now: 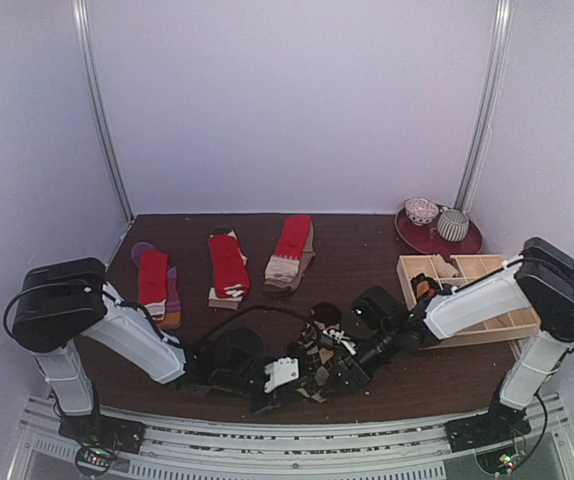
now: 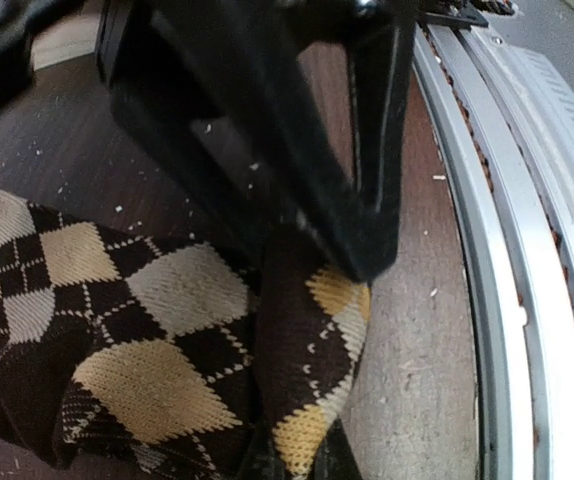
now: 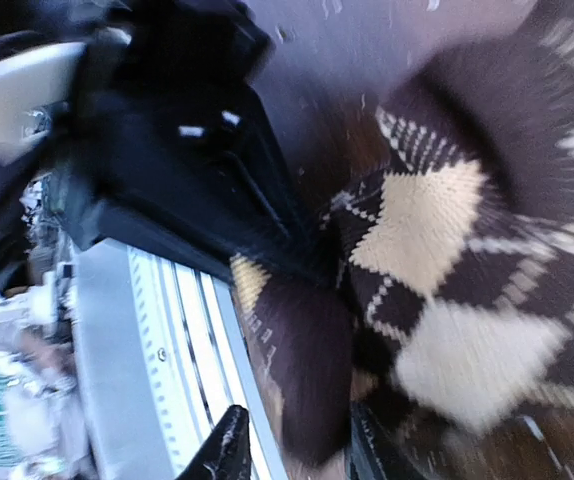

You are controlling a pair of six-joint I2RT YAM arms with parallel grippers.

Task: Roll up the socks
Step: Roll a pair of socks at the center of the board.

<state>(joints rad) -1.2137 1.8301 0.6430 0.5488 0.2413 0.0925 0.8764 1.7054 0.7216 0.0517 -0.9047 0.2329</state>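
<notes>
1. Top view: both arms reach in to 6 o'clock on the dark table [image 1: 367, 235]. There the left gripper [image 1: 279, 376] and the right gripper [image 1: 329, 342] meet over the brown-and-beige argyle sock [image 1: 312, 388], which they mostly hide.
2. Across the far side lie three flat pairs. The red-and-purple socks [image 1: 155, 285] are at 10 o'clock, the red socks with white cuffs [image 1: 227, 268] at 11, and the red socks with tan cuffs [image 1: 290, 252] at 12.
3. The wooden grid tray [image 1: 487, 335] sits at 3 o'clock, under the right forearm.
4. Left wrist view: the argyle sock [image 2: 167, 330] lies bunched from 6 to 9 o'clock. The left gripper [image 2: 359, 262] is clenched, and its dark fingers [image 2: 297, 150] pinch a raised fold at 6 o'clock. A metal rail [image 2: 527, 250] runs down the 3 o'clock side.
5. Right wrist view, blurred: the sock [image 3: 437, 230] fills 1 to 5 o'clock. A dark fold sits between the right gripper's fingertips [image 3: 232, 445] at 6 o'clock. I cannot tell whether they squeeze it.
</notes>
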